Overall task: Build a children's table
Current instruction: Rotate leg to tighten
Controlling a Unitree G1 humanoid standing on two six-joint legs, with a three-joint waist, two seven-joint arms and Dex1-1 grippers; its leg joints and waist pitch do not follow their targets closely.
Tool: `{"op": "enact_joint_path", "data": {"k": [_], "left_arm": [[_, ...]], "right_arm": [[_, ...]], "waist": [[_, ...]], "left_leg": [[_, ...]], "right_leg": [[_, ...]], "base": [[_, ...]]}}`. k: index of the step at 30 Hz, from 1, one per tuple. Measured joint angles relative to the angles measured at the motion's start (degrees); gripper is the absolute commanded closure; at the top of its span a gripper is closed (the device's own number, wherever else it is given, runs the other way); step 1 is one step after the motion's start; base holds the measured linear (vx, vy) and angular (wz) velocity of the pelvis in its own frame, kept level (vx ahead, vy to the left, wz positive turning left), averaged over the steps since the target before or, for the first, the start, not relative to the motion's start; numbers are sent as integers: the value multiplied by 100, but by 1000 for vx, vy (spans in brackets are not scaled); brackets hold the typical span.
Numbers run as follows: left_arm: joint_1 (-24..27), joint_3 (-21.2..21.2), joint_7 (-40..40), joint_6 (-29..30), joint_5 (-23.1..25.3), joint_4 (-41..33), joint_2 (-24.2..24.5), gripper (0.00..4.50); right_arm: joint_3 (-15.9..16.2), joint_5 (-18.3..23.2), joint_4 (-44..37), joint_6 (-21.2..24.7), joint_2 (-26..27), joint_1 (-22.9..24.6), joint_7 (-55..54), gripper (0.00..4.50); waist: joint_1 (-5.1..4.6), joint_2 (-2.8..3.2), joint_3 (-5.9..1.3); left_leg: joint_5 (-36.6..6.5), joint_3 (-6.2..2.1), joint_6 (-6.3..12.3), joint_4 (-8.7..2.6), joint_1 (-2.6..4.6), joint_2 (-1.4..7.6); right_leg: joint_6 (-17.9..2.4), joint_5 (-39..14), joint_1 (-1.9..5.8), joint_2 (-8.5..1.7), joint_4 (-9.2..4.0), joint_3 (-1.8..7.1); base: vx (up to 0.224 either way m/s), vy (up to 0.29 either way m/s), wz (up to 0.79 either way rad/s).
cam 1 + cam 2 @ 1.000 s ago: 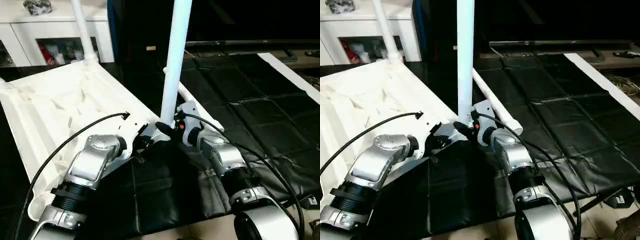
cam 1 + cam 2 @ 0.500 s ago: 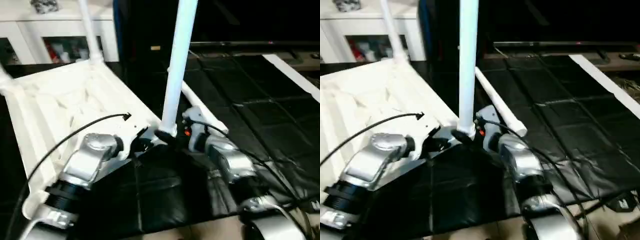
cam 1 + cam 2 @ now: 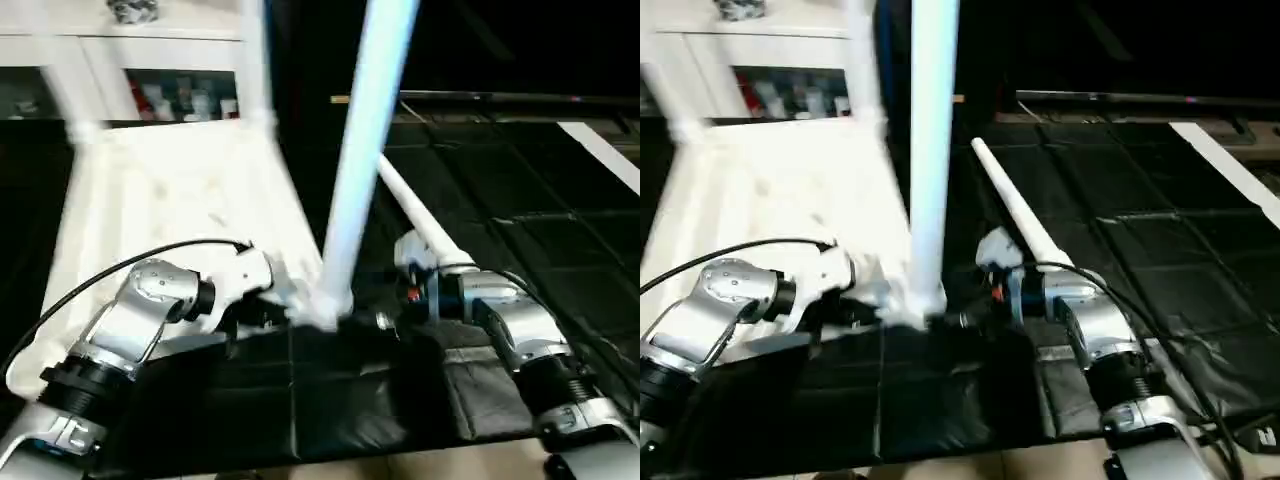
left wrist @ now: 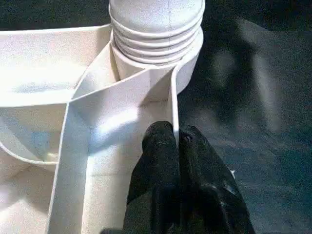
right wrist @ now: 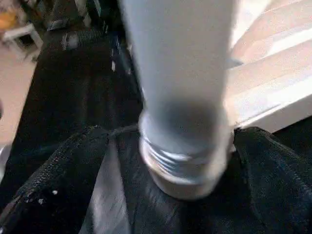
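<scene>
1. Looking down over my two silver arms, I see the white table top (image 3: pixel 170 200) lying upside down on the black floor mat (image 3: pixel 520 190), to my left.
2. One table leg (image 3: pixel 365 140) stands straight up in the near right corner socket (image 4: pixel 161 53) of the top.
3. My left gripper (image 4: pixel 176 141) has its two black fingers pressed shut on a thin white rib (image 4: pixel 171 105) of the table top, just beside that socket.
4. My left arm (image 3: pixel 150 310) reaches in from the near left, and a black cable (image 3: pixel 130 265) loops over it.
5. My right gripper (image 5: pixel 183 146) is wide open. One black finger (image 5: pixel 63 170) sits on each side of the foot of the standing leg, and I cannot tell if they touch it.
6. My right arm (image 3: pixel 510 330) comes in from the near right, pointing at the foot of that leg.
7. A loose table leg (image 3: pixel 1020 220) lies flat on the mat, just to the right of the standing one, running away from me.
8. Two more legs (image 3: pixel 255 60) stand up at the far corners of the top, but they look blurry.
9. A white cabinet (image 3: pixel 150 60) with glass doors stands at the far left, behind the table top.
10. A long white strip (image 3: pixel 600 155) lies on the mat at the far right.
</scene>
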Motion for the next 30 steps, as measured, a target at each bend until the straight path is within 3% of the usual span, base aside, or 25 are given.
{"op": "enact_joint_path", "data": {"k": [6,13,30], "left_arm": [[-111,-265,-362,-388,15,82,-9,450],[-174,-295,-449,-620,38,230,-32,450],[-197,-292,-457,-763,28,366,-40,450]], "right_arm": [[223,-76,24,-192,4,-103,311,3],[400,-76,45,-264,14,-102,443,3],[407,3,196,-256,206,-104,514,135]], "waist": [[13,-5,-3],[-11,-6,-4],[-12,-9,-6]], "left_leg": [[0,-1,0,1,2,0],[0,-1,0,1,4,2],[0,0,-1,1,8,2]], "right_leg": [[4,-2,5,-1,3,1],[7,-4,3,-1,6,1],[7,-4,4,-1,12,1]], "base": [[0,0,0],[0,0,0],[0,0,0]]}}
